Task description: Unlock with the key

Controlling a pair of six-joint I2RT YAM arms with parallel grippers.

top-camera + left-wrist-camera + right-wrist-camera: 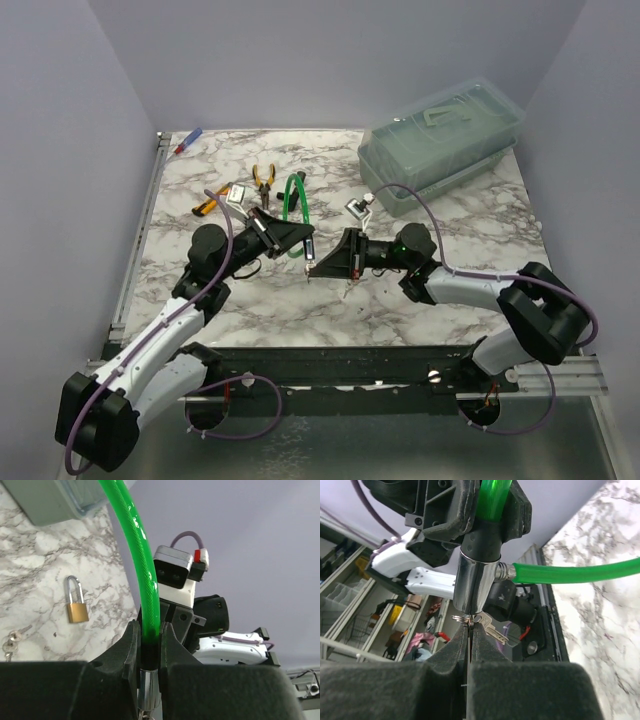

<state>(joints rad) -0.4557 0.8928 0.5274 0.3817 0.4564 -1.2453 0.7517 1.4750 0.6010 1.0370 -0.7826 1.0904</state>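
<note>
The right pincer point(469, 630) is clenched, its tips pinching the key point(490, 629) and its ring point(462, 619) right under the silver barrel point(472, 587), at the centre of the right wrist view. The left pincer point(150, 637) is clenched on the green cord point(145, 565) at its black collar point(485, 542), just above that barrel. From there the cord arcs to the top of the left wrist view. In the top view both pincers meet tip to tip at mid-frame, over the desk point(300, 310), with the cord's loop toward upper centre. A brass padlock point(77, 611) lies on the desk at the left of the left wrist view, with loose keys point(10, 641) at the lower left edge. Pliers point(263, 180) lie upper left of the loop, and a clear box point(445, 135) stands at upper right.
</note>
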